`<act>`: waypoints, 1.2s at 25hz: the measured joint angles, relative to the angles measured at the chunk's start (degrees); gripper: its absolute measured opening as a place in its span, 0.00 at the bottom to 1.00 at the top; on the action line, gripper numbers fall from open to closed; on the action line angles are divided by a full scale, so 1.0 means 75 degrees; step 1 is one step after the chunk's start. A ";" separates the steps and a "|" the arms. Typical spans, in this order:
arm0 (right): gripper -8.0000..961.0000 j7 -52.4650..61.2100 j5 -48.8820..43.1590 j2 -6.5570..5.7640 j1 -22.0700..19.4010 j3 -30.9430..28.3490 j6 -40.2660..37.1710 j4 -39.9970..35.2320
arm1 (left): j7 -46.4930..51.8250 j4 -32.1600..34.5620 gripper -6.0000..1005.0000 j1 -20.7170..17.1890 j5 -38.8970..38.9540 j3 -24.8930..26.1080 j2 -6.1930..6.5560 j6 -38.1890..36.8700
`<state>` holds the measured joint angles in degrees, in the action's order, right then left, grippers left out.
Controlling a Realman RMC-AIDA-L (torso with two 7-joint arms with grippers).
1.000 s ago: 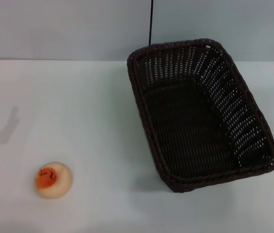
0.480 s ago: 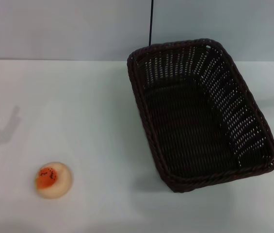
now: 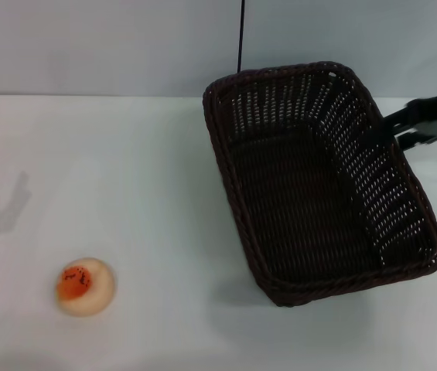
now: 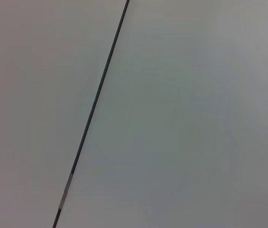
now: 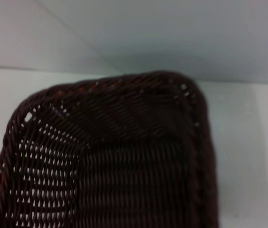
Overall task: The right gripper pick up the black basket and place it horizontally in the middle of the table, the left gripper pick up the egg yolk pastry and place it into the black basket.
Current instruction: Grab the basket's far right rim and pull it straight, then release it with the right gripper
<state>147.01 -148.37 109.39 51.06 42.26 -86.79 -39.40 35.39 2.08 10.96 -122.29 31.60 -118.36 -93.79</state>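
The black basket [image 3: 311, 201] stands on the white table [image 3: 141, 170], right of centre, its long side running front to back and slightly angled. My right gripper [image 3: 394, 131] reaches in from the right edge, fingers open, its tips at the far part of the basket's right rim. The right wrist view looks down on a far corner of the basket [image 5: 124, 156]. The egg yolk pastry [image 3: 84, 285] lies at the front left of the table, orange patch up. My left gripper is out of view; the left wrist view shows only a wall.
A grey wall [image 3: 110, 46] runs behind the table, with a thin black seam running down it behind the basket. An arm's shadow [image 3: 1, 209] falls on the table's left side. Bare tabletop lies between pastry and basket.
My right gripper has come into the head view from the right edge and moved left up to the basket's right rim. Basket and pastry have not moved.
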 joint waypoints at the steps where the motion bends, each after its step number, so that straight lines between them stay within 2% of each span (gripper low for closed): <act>1: 0.74 -0.0007 0.0000 0.0027 0.0106 0.0106 0.0127 0.0219 | 0.0013 0.0001 0.82 -0.0002 0.0001 0.0001 0.0001 0.0016; 4: 0.74 -0.0009 -0.0043 0.0195 0.0303 0.0528 0.0418 0.0535 | 0.0039 0.0003 0.82 -0.0034 0.0011 0.0004 0.0006 0.0024; 5: 0.74 -0.0002 -0.0066 0.0346 0.0329 0.0768 0.0580 0.0532 | 0.0035 0.0003 0.82 -0.0052 0.0015 0.0004 0.0007 0.0032; 6: 0.74 -0.0002 -0.0066 0.0346 0.0329 0.0768 0.0580 0.0532 | 0.0026 0.0007 0.82 -0.0076 0.0021 0.0005 0.0008 0.0045; 10: 0.73 0.0032 -0.0070 0.0522 0.0367 0.0916 0.0677 0.0447 | 0.0003 0.0007 0.81 -0.0199 0.0026 0.0030 0.0013 0.0086; 14: 0.73 0.0054 -0.0070 0.0575 0.0320 0.0940 0.0614 0.0259 | 0.0020 0.0042 0.81 -0.0222 0.0029 0.0081 0.0019 0.0095; 20: 0.50 0.0073 -0.0036 0.0587 0.0257 0.0953 0.0578 0.0064 | 0.0049 0.0071 0.81 -0.0220 0.0029 0.0087 0.0029 0.0096; 27: 0.33 -0.0168 -0.0055 0.0592 0.0171 0.1329 0.0412 -0.0409 | 0.0019 0.0101 0.81 -0.0121 0.0028 0.0087 0.0038 0.0221; 30: 0.25 -0.0987 -0.0035 0.0622 0.0126 0.1518 -0.0049 -0.1004 | 0.0046 0.0101 0.81 -0.0119 0.0028 0.0095 0.0050 0.0200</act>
<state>139.61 -148.63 114.06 52.00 53.64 -87.15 -46.93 35.73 2.83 10.06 -122.08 32.31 -117.98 -92.29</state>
